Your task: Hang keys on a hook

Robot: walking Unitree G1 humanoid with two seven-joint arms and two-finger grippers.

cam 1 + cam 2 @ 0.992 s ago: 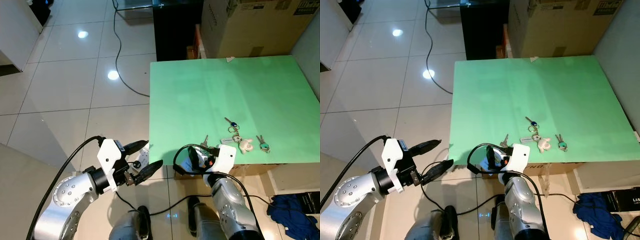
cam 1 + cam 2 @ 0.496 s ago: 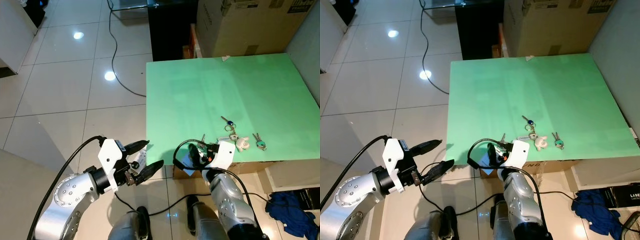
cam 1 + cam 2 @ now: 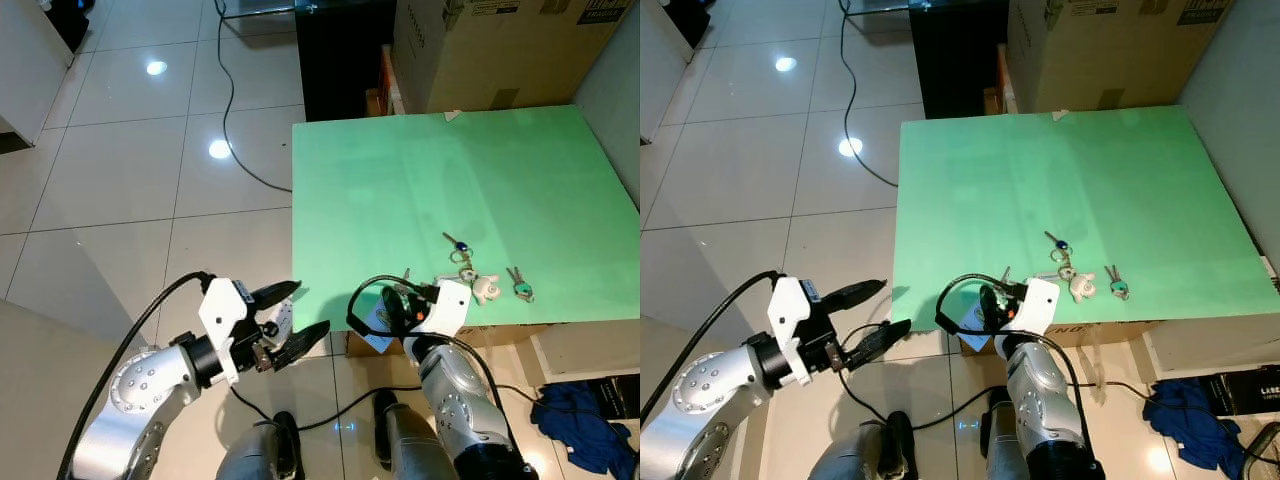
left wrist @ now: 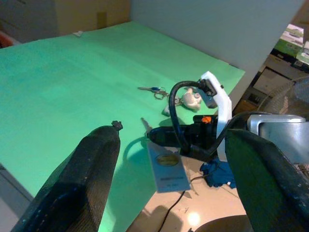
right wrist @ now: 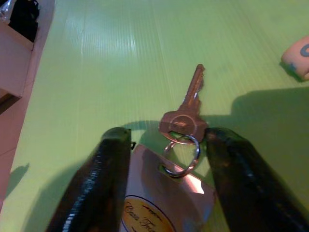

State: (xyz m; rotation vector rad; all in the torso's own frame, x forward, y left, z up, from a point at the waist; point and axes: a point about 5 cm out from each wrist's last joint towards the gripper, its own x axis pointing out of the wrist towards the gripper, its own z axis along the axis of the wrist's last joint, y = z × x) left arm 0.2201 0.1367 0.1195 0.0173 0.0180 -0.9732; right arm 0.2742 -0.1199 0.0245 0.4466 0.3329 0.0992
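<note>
Green desk (image 3: 480,170): right gripper (image 5: 166,169), jaws apart, straddles tagged key (image 5: 186,113) at the edge (unclamped); closing askew risks pinching only the tag (image 5: 159,203). Left gripper (image 3: 285,315) open, idle.

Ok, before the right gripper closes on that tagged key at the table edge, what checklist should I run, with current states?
1. Tagged key lies between the right gripper fingers: ok.
2. Right fingers open, not yet clamped: ok.
3. Ring and tag also sit in the gap, so the grip may catch the tag rather than the key: cannot tell.
4. Other key bunch lies apart on the green table: ok.
5. Left gripper open, off the table over the floor: ok.
6. Hook location: cannot tell.
</note>
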